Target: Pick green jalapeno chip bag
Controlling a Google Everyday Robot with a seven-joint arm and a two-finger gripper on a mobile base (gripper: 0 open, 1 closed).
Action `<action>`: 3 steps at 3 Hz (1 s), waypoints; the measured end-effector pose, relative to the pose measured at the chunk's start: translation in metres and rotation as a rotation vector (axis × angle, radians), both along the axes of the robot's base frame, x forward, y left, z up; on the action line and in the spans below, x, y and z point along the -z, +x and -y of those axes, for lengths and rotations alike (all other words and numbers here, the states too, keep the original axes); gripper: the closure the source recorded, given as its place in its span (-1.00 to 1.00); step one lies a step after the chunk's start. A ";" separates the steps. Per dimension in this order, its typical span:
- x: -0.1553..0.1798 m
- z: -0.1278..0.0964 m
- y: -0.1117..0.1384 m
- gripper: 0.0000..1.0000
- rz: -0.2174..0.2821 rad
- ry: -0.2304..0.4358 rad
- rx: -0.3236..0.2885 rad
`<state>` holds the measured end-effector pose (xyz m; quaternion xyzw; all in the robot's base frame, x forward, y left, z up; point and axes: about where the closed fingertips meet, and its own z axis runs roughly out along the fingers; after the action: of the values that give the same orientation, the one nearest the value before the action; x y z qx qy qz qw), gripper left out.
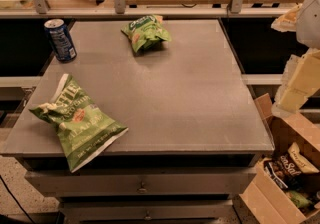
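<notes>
The green jalapeno chip bag point(77, 120) lies flat at the table's front left corner, its white end hanging slightly over the front edge. It is large and green with white lettering and a small red-orange emblem. My gripper point(296, 84) and pale arm segments hang at the far right of the view, beyond the table's right edge and well away from the bag. Nothing shows in the gripper.
A smaller, puffier green bag point(146, 32) lies at the back centre of the grey table point(190, 98). A blue soda can point(60, 40) stands at the back left. An open cardboard box point(272, 118) of snacks sits on the floor at the right. A railing runs behind the table.
</notes>
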<state>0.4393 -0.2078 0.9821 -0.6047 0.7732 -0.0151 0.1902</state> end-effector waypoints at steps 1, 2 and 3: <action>-0.019 -0.047 0.018 -1.00 0.045 0.174 -0.089; -0.045 -0.117 0.039 -1.00 0.065 0.311 -0.212; -0.063 -0.214 0.046 -1.00 0.075 0.331 -0.402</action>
<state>0.4854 0.0058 1.0450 -0.7058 0.6220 0.1271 0.3143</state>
